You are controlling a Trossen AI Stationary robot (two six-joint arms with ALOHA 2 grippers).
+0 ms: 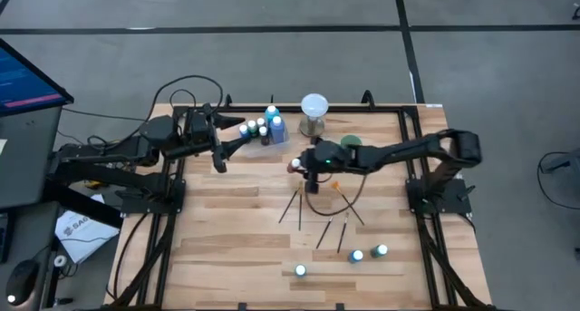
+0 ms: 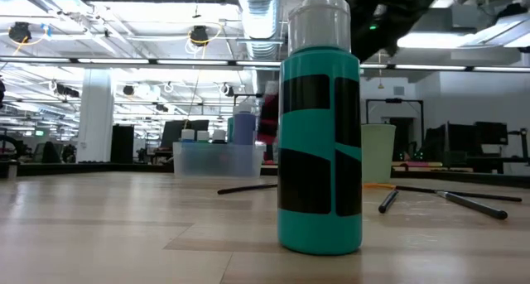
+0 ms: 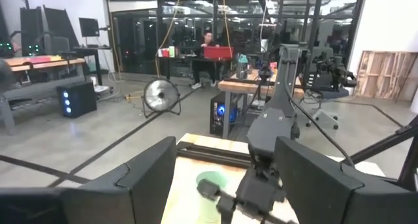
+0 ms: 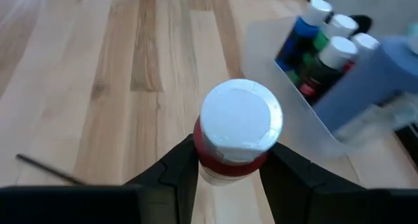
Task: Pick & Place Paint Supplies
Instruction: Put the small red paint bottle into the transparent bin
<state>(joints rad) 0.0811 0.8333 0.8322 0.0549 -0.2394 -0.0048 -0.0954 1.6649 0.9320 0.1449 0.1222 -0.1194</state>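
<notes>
Right gripper: it is squeezing a red paint bottle from both sides, just under the white cap; holding it there keeps it tilted to one side; in the high view it hangs over the middle of the table, near the back

Clear bin: it sits at the back of the table and already has some bottles standing in it; the red bottle is near it but not over it yet; I think the bin is where the red one is going

Left gripper: it is up in the air just beside the bin; its fingers are spread apart with nothing between them; it looks like it is waiting

Green bottle: it stands alone at the front edge of the table, close to the low camera; two more bottles stand near it; I guess they are still to be picked up

Brushes: they lie flat and loose on the wood in the middle, pointing different ways; none is in the bin yet

White globe: it stands on its base at the back, next to the bin; it is not a paint thing, so it should be left alone

What could go wrong: the bin is crowded; the red bottle could bump the ones inside
</notes>
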